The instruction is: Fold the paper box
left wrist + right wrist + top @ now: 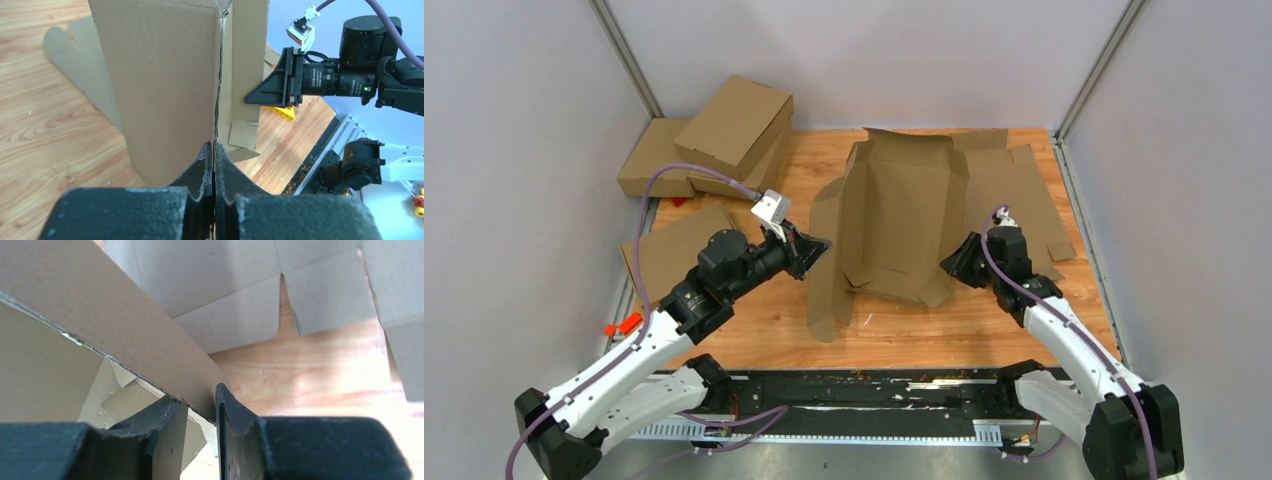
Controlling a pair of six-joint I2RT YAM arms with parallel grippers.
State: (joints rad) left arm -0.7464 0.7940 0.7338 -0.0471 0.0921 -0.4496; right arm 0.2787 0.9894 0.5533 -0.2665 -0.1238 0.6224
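Partly folded box [904, 215] at the middle of the table [924, 330], its main panel flat on the table and the walls standing up around it, its long axis running near to far. One flap hangs on the left, and flat flaps are spread on the wood to the right and far right. The box lies between the two tools, so each arm reaches inward to its own side and neither is nearer than the other. The left gripper [809, 250] is closed flat on the thin edge of the left flap; in the left wrist view the cardboard edge runs straight down into the seam between the fingers [205, 165]. The right gripper [954, 262] stands narrow on the near right corner; in the right wrist view the slanting wall edge passes between the jaws, which appear to pinch it. Both forearms lie low and stretched forward, wrists turned toward the centre. The next fold probably turns on swinging these side walls inward about near-to-far creases while the panel stays flat. Other boxes [724, 135] are stacked at the far left, and a flat sheet [679, 250] lies at the left, well apart from the work.
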